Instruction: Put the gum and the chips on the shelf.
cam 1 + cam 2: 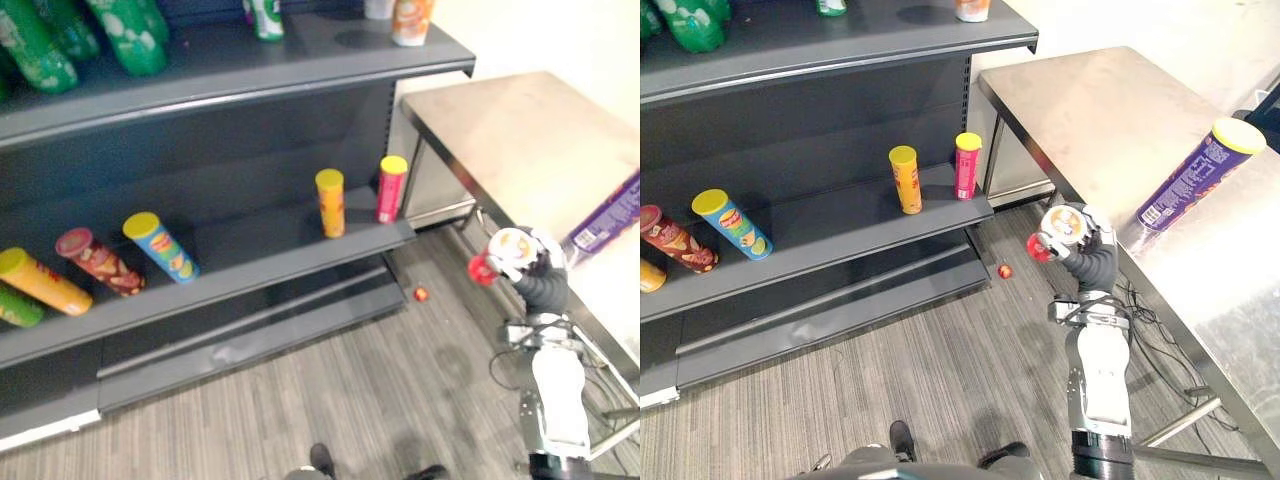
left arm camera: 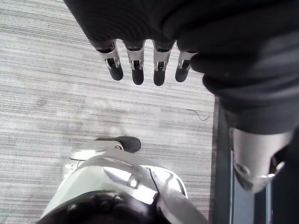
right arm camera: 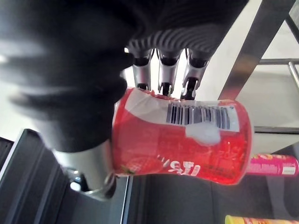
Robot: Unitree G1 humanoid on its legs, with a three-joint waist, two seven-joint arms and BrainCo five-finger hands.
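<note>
My right hand (image 1: 1092, 265) is shut on a red gum canister (image 3: 182, 140) with a white lid, fingers on one side and thumb on the other. It holds the gum canister (image 1: 1058, 228) in the air between the steel table's edge and the dark shelf unit (image 1: 840, 242). A purple chips can (image 1: 1195, 175) with a yellow lid stands upright on the table (image 1: 1110, 110), to the right of that hand. My left hand (image 2: 187, 28) hangs over the striped floor with straight fingers and holds nothing.
On the middle shelf a yellow can (image 1: 905, 180) and a pink can (image 1: 966, 165) stand upright near its right end, and several cans stand further left. Green bottles stand on the top shelf. A small red object (image 1: 1005, 271) lies on the floor by the shelf's corner.
</note>
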